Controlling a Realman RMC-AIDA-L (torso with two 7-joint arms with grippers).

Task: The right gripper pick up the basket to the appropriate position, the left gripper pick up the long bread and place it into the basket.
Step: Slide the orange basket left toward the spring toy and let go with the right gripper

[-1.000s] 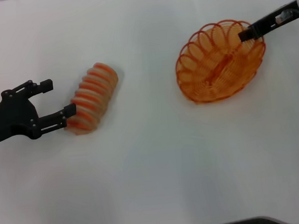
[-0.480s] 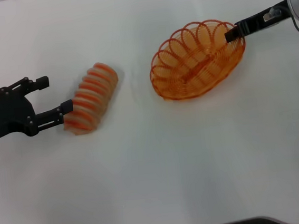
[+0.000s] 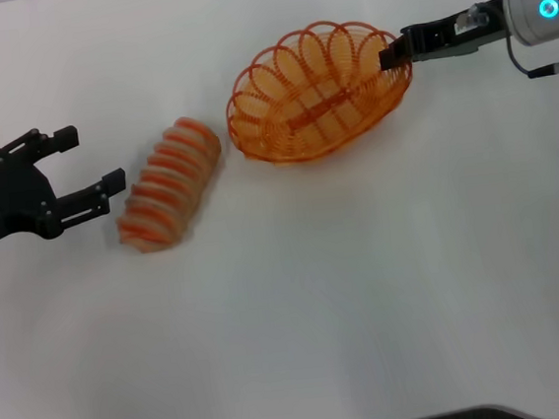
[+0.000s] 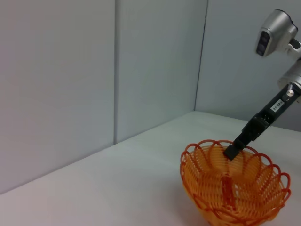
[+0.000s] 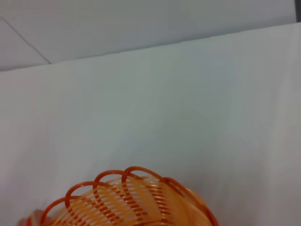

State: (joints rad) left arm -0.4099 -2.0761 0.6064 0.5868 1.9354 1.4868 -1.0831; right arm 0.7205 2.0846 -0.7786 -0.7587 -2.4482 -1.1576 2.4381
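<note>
Basket (image 3: 320, 92): the oval orange wire piece with its looped rim sits far out on the white bench (image 3: 348, 302), a little right of centre in the head view, with its long axis running slantwise, the right end farther from the robot than the left. The right gripper (image 3: 390, 55) reaches in from the right edge of that view, and its black fingers are clenched on the rim at the basket's right end; behind them the arm carries a silver-white cylinder with a blue-lit ring. From the left wrist camera the same grip shows from the other side, with the right gripper's tip (image 4: 232, 150) clamped over the far rim of the basket (image 4: 235, 186). The right wrist camera catches only the scalloped edge of the basket (image 5: 127, 200) against bare bench. The long bread (image 3: 168, 185), a tan loaf with orange-red stripes, lies flat on the bench just left of the basket, close to it but not touching, and tilted the same slantwise way. The left gripper (image 3: 88, 162) hovers at the left side of the head view, its fingers released and spread, near the bread's nearer end but clear of it.
</note>
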